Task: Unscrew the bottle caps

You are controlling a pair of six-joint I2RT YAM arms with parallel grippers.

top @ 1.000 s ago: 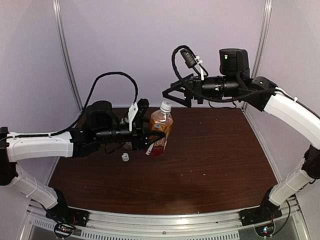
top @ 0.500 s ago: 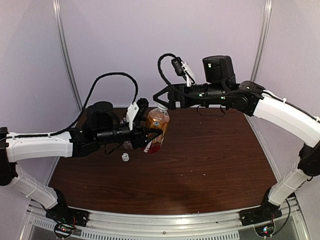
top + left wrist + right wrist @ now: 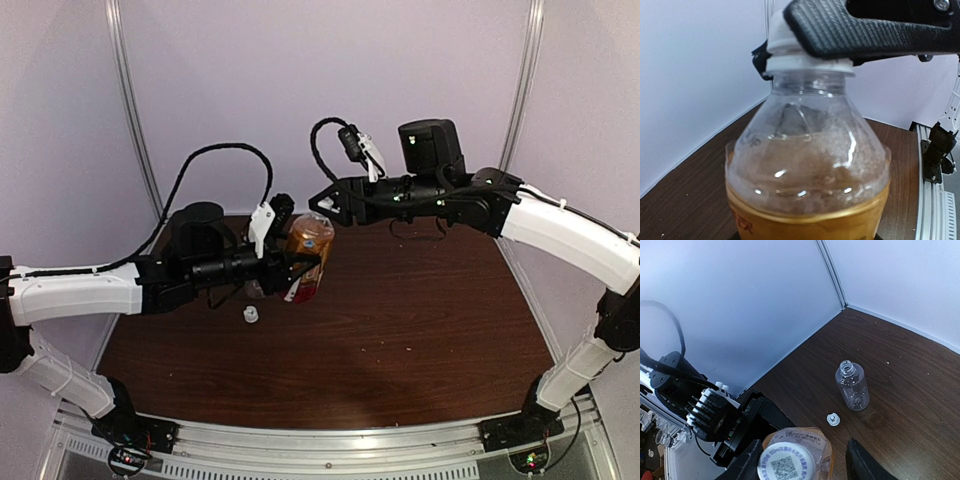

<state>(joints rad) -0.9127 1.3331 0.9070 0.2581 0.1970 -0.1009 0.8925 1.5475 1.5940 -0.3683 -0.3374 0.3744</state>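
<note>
My left gripper [image 3: 288,263] is shut on the body of the amber bottle [image 3: 308,250] and holds it above the table, tilted. Its white bottle cap [image 3: 787,462], with a printed code on top, sits between the fingers of my right gripper [image 3: 322,207]. In the right wrist view one finger [image 3: 747,465] lies against the cap, and a gap shows before the other finger [image 3: 862,465]. In the left wrist view a ribbed black finger [image 3: 865,27] crosses that cap [image 3: 790,52]. A clear bottle [image 3: 852,387] stands uncapped on the table, with a loose white cap [image 3: 833,419] beside it.
The brown table [image 3: 420,310] is closed in by pale walls at the back and sides. The loose cap [image 3: 250,314] lies under my left arm. A metal rail [image 3: 330,440] runs along the near edge.
My right arm swung left and down onto the amber bottle's cap, and its jaws narrowed round it. The left gripper shifted the bottle slightly left and up.
</note>
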